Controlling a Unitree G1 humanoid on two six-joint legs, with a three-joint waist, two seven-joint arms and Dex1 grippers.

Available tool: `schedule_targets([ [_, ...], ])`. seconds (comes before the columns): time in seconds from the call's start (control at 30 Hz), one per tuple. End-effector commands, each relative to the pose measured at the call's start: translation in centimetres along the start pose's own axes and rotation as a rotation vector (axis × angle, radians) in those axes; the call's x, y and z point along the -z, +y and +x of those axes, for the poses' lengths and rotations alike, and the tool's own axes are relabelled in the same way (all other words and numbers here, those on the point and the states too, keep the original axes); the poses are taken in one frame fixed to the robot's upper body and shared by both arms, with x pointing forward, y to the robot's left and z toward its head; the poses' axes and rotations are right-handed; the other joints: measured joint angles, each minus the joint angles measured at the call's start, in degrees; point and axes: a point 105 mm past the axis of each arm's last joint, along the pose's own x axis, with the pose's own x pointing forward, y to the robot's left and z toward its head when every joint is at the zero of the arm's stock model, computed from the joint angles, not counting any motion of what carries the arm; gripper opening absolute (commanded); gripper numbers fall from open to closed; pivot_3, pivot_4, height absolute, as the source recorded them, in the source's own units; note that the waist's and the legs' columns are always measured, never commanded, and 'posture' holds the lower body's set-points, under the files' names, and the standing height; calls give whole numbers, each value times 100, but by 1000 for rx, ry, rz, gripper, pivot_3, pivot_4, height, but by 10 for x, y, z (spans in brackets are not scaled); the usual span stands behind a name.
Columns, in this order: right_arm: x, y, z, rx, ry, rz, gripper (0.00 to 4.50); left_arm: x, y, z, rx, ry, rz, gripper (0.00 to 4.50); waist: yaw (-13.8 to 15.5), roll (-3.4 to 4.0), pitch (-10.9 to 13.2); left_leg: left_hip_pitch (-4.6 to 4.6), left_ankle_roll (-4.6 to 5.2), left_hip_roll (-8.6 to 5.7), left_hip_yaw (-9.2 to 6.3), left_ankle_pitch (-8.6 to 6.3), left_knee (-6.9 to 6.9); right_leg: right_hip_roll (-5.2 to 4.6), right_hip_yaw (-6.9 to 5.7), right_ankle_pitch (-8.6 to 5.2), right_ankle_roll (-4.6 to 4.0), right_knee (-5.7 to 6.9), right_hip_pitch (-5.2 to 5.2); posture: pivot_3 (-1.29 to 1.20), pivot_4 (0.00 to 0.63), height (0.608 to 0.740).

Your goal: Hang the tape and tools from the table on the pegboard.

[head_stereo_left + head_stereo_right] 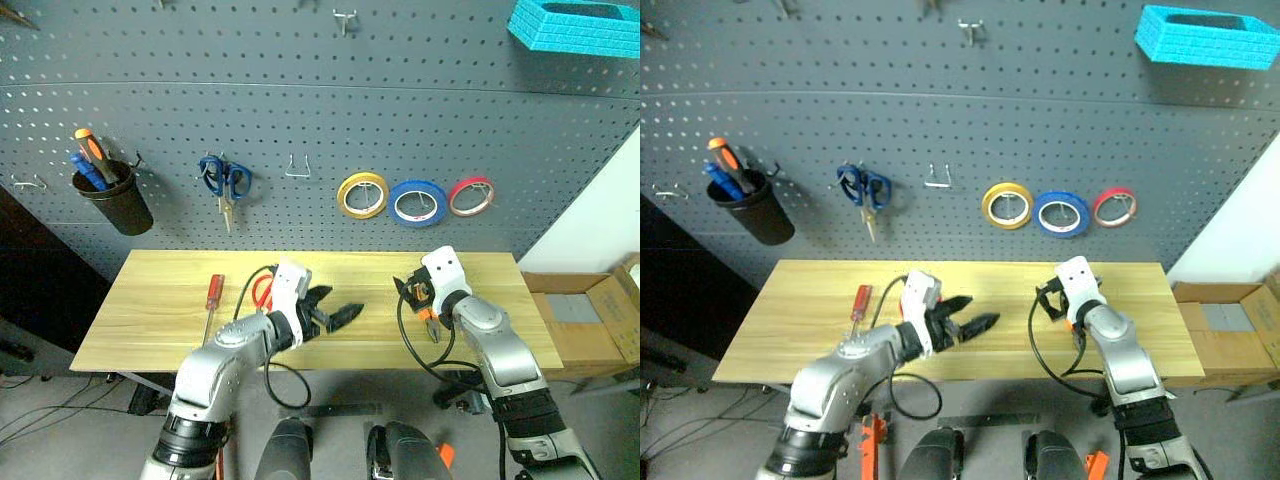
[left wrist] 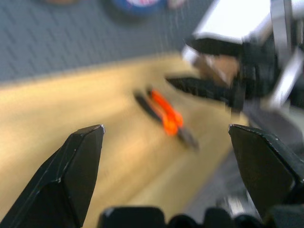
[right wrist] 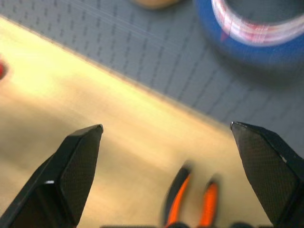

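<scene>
A dark grey pegboard point(image 1: 300, 110) was seen behind a light wood-grain tabletop point(image 1: 150, 310). At the far left of the board, a black cup point(image 1: 118, 200) was hung, with an orange-handled screwdriver point(image 1: 92, 150) and a blue-handled screwdriver point(image 1: 84, 170) standing in it. Further right, blue-handled scissors point(image 1: 225, 183) were hung from a hook, and an empty metal hook point(image 1: 297, 167) was fixed beside them. Three tape rolls were hung in a row: a yellow roll point(image 1: 362, 194), the blue tape roll point(image 1: 417, 202), and a thin red roll point(image 1: 471, 196). A turquoise basket point(image 1: 575, 25) was mounted at the upper right.

On the tabletop, a red-handled screwdriver point(image 1: 213, 297) was laid near the left side. The red-handled scissors point(image 1: 262, 290) were lying just right of it, partly hidden behind the left gripper point(image 1: 335, 315). That gripper was held above the middle of the tabletop, its jaws spread wide and nothing between them. The right gripper point(image 1: 412, 292) was held further right, its jaws likewise released and empty. The orange-and-black pliers point(image 3: 190, 202) were lying flat on the tabletop just below the right gripper, untouched by it. A cardboard box point(image 1: 590, 315) was standing on the floor at the far right.
</scene>
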Motion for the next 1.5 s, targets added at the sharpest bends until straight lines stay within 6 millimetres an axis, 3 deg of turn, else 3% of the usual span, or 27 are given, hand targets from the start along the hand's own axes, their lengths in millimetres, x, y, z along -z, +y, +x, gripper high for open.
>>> schedule_targets([
  [0.03, -11, 0, 6, -26, 60, 121, 4472, -3, -11, 5, 29, -6, 82, 4500, -16, 13, 19, 0, 0, 2, -2, 0, 0, -2, -2, 0, -1, 0, -1, 133, 197, 740],
  [0.37, -5, -35, 33, 42, 186, 100, 4472, 3, -10, 11, 14, 13, 119, 4500, -21, 39, 242, -14, 1, -4, 2, 0, -21, -4, -3, -10, -15, -8, -14, 165, 273, 740],
  [0.73, 2, -66, 36, 184, 227, 134, 4472, -3, -26, 11, 65, 10, 130, 4500, -18, 33, 546, -34, 2, -2, 4, -1, -88, -2, -1, -6, 18, -47, -39, 172, 333, 740],
  [1.03, 24, -58, 31, 166, 322, 240, 4472, 4, -36, 10, 114, 46, 152, 4500, -18, 35, 647, -96, 2, -2, 6, -1, -89, 1, -3, -4, 21, -55, -102, 164, 350, 740],
  [1.17, 40, -52, 28, 154, 391, 302, 4472, 2, -38, 10, 128, 48, 152, 4500, -19, 32, 658, -97, 2, -3, 7, -1, -90, 1, -2, -4, 21, -57, -104, 166, 359, 740],
  [1.5, 56, -49, 21, 124, 514, 360, 4472, 0, -41, 7, 142, 54, 164, 4500, -12, 24, 665, -96, 1, -2, 3, -1, -90, 0, -7, -4, 21, -61, -100, 174, 355, 740],
])
